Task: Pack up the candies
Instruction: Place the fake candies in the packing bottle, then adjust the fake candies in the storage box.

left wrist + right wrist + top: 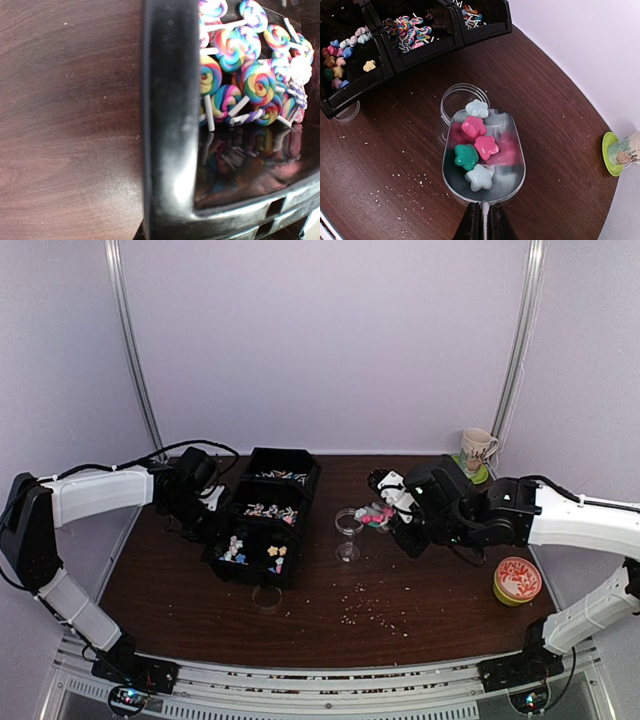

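Candies (480,150) lie in a scoop (512,175) right of the jar (455,97).

Clamped in the right claw (483,212), the scoop (507,175) looks like mirror-bright polished metal, and the candies (486,146) in it are smooth and glossy. Just past its tip the jar (455,97) is clear and shiny, glass or plastic I cannot tell. Farther out the bins (415,59) are glossy black plastic; the table (560,150) below shows dark wood grain with a soft sheen.
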### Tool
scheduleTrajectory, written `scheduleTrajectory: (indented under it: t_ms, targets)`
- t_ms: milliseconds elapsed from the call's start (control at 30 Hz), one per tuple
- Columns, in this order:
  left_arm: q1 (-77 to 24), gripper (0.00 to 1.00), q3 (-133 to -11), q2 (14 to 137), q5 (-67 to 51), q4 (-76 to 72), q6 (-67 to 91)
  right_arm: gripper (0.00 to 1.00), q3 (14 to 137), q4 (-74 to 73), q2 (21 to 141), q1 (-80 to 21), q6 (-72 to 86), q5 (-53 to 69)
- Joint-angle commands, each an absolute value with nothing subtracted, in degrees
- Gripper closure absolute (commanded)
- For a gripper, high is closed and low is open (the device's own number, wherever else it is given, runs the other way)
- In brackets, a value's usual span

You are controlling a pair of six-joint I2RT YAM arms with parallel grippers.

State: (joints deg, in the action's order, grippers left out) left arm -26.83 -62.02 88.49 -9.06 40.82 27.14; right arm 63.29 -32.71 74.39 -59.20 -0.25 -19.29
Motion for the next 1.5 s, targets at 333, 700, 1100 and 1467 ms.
scheduleTrajectory:
  t_ms: [333, 700, 1100, 1467]
  targets:
    - [-26.60, 1.00, -64.69, 84.46, -11.35, 31.33, 27.08, 1.00, 71.78, -40.96, 79.35, -58.28, -1.12, -20.50]
    - [-26.62, 1.00, -64.70, 84.84, -11.26, 31.38, 27.08, 1.00, 75.46, -45.02, 80.12, -58.28, -1.76, -19.62]
    - [-26.52, 1.00, -64.71, 84.55, -11.35, 31.37, 27.07, 1.00, 71.12, -33.60, 73.95, -58.27, -5.43, -11.49]
    - [-26.48, 1.00, -64.86, 84.48, -11.10, 31.38, 26.88, 1.00, 69.27, -25.66, 72.38, -58.63, -5.84, -5.51]
